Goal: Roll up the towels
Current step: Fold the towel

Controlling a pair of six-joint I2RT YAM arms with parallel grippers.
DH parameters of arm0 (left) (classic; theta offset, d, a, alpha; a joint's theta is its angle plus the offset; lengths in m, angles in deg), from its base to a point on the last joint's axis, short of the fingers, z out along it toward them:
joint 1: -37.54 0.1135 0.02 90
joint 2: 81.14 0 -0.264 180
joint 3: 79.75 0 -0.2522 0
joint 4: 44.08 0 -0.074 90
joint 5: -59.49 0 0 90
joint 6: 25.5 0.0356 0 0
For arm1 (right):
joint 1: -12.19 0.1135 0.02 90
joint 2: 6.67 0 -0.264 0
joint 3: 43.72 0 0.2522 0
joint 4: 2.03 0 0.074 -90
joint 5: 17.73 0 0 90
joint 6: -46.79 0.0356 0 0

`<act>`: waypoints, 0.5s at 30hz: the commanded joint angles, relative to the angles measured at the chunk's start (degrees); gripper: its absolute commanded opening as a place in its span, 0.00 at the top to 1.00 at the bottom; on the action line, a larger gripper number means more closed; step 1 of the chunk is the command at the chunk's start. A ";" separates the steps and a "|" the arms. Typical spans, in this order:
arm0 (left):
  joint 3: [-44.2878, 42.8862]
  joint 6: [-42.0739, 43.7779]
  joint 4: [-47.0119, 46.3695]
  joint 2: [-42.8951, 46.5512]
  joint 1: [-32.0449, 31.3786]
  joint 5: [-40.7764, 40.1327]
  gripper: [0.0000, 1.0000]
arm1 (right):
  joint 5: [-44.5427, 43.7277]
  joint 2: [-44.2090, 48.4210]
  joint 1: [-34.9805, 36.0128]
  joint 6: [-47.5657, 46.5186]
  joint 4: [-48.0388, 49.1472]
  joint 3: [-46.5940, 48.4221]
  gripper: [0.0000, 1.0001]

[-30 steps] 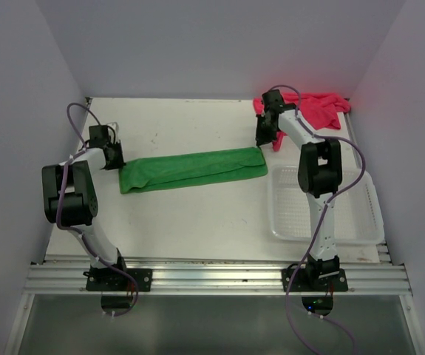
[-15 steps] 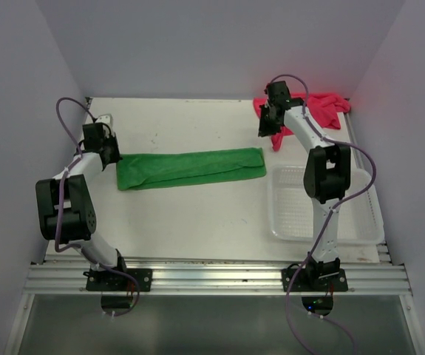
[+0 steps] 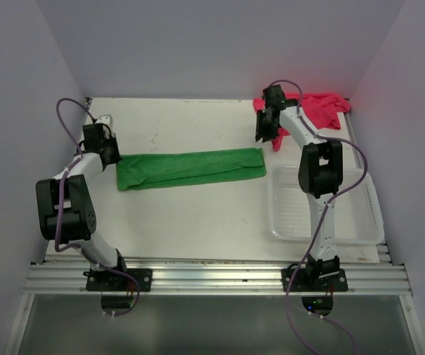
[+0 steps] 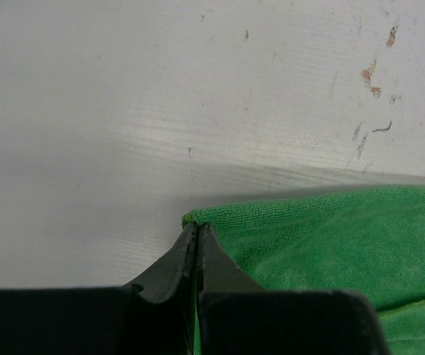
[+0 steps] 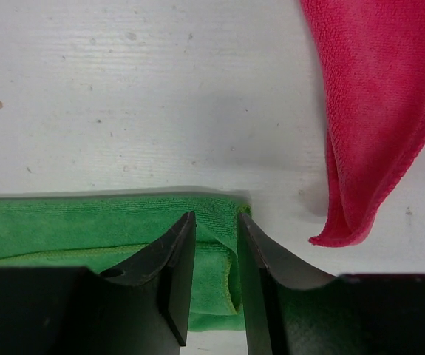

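The bright green cloth towel has a soft, fine-looped pile and looks matt. The pink-red cloth towel shows the same fuzzy, matt weave. The white table top is matt, with fine scratches and small brownish chips. The clear plastic mesh basket looks slightly glossy.

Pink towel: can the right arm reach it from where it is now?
Probably yes. The right gripper has its jaws apart over the end of the green towel, and the pink towel lies right beside it on the table, with nothing between them.
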 commanded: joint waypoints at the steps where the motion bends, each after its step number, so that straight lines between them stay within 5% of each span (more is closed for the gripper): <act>1: -0.17 -0.33 -2.46 0.86 0.55 -0.27 1.00 | -0.29 -1.59 0.14 -0.43 -3.83 2.81 0.67; 15: -0.43 -0.06 -1.93 0.95 0.55 0.00 1.00 | -0.12 -4.66 0.23 -0.60 -4.28 3.77 0.63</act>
